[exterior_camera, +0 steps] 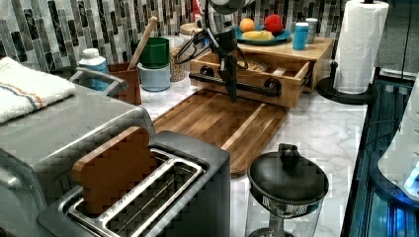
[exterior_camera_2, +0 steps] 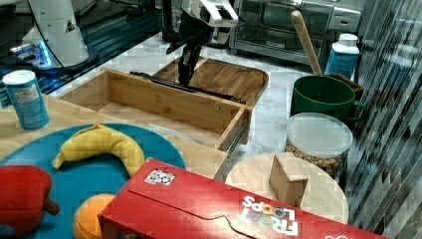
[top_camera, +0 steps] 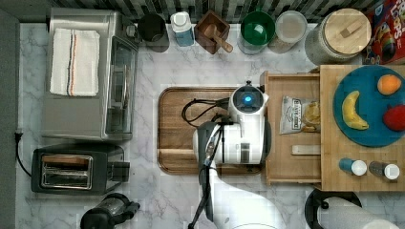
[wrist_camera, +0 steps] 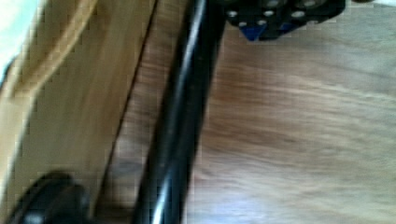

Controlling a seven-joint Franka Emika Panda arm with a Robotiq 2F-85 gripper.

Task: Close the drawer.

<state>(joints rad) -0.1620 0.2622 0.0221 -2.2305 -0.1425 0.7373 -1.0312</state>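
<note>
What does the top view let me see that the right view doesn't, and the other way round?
The top view alone shows the toaster, the folded towel and the snack bag lying inside the open drawer. The right view alone shows the drawer's black handle bar and the gripper right at it. Both show the drawer pulled out, the banana on the blue plate, the dark wooden tray and the green cup.
</note>
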